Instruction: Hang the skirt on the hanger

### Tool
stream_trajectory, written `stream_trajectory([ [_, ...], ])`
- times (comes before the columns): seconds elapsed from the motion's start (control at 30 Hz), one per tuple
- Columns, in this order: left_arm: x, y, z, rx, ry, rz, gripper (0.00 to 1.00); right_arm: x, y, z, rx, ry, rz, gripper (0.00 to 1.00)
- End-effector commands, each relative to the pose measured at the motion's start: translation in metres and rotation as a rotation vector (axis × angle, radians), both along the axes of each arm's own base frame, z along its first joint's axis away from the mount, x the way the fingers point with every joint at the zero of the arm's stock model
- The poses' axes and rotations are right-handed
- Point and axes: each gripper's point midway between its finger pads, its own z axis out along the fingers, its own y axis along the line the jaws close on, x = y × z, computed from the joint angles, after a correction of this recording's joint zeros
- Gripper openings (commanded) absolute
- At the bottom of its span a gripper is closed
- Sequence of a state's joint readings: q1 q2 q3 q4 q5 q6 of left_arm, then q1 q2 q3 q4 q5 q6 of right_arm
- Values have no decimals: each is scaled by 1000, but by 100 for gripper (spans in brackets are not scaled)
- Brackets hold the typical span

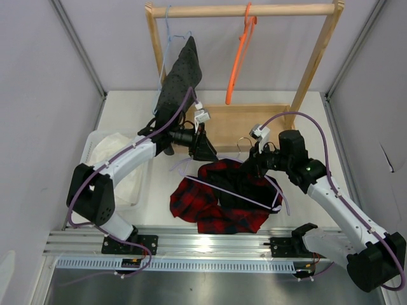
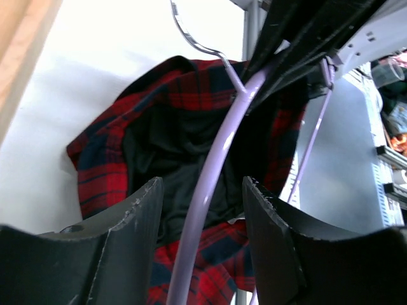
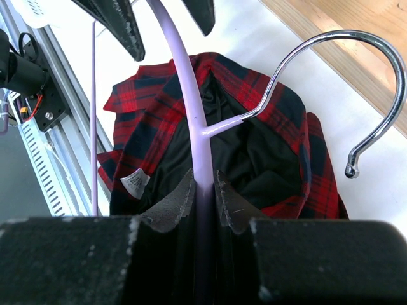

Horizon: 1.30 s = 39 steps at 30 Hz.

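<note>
The red-and-black plaid skirt (image 1: 219, 203) lies crumpled on the table between the arms, its black lining facing up. The lilac hanger (image 1: 222, 189) is held over it, its metal hook (image 1: 244, 143) pointing to the wooden rack base. My right gripper (image 3: 204, 185) is shut on the hanger's arm (image 3: 191, 95) just below the hook (image 3: 356, 89), above the skirt (image 3: 146, 108). My left gripper (image 2: 200, 190) is open, and the hanger's arm (image 2: 213, 171) passes between its fingers (image 2: 137, 216) without visible contact, over the skirt (image 2: 102, 171). In the top view the left gripper (image 1: 206, 152) faces the right gripper (image 1: 253, 164).
A wooden rack (image 1: 254, 10) stands at the back with an orange hanger (image 1: 240, 57) and a light blue hanger (image 1: 166, 38) bearing a dark grey dotted garment (image 1: 181, 79). Its wooden base (image 1: 232, 124) lies behind the grippers. A clear bin with white cloth (image 1: 124, 168) is at the left. A metal rail (image 1: 210, 238) runs along the front.
</note>
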State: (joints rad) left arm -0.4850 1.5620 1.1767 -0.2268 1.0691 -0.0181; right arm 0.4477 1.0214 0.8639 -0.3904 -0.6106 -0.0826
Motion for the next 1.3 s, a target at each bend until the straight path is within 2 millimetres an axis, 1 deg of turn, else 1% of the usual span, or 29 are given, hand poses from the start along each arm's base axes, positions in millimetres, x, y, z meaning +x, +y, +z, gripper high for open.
stream_trajectory([
  [0.0, -13, -5, 12, -52, -38, -89, 56, 5, 6, 27, 50, -82, 29, 0],
  [0.13, -20, -4, 8, -55, -20, -103, 50, 6, 6, 30, 51, -88, 25, 0],
  [0.2, -23, -4, 10, -63, -16, -111, 42, 7, 6, 30, 52, -88, 24, 0],
  [0.23, -23, -4, 11, -65, -14, -114, 32, 7, 6, 30, 52, -87, 22, 0],
  [0.3, -24, -4, 12, -66, -15, -116, 21, 7, 7, 32, 55, -89, 24, 0],
  [0.33, -25, -5, 13, -68, -21, -117, 9, 7, 7, 31, 53, -88, 25, 0],
  [0.37, -25, -4, 13, -68, -19, -117, 4, 7, 7, 32, 54, -88, 26, 0],
  [0.4, -26, -4, 16, -70, -28, -116, 1, 6, 7, 33, 56, -89, 29, 0],
  [0.5, -26, -4, 20, -81, -62, -110, 0, 6, 7, 33, 60, -80, 31, 0],
  [0.73, -27, -4, 23, -88, -90, -105, 0, 6, 7, 32, 62, -66, 28, 0],
  [1.0, -26, -4, 21, -87, -99, -98, 0, 8, 7, 32, 65, -52, 32, 0],
  [1.07, -26, -5, 20, -85, -95, -99, 0, 9, 8, 34, 70, -47, 36, 1],
  [1.1, -26, -5, 19, -83, -96, -97, 0, 9, 8, 33, 71, -42, 38, 2],
  [1.17, -26, -4, 20, -87, -108, -94, 0, 10, 8, 37, 84, -40, 48, 8],
  [1.2, -27, -4, 20, -86, -86, -86, 0, 10, 8, 39, 90, -39, 56, 11],
  [1.23, -26, -4, 19, -85, -87, -79, 0, 9, 10, 39, 104, -23, 80, 16],
  [1.27, -25, -5, 21, -91, -100, -76, 0, 12, 8, 42, 120, -24, 83, 19],
])
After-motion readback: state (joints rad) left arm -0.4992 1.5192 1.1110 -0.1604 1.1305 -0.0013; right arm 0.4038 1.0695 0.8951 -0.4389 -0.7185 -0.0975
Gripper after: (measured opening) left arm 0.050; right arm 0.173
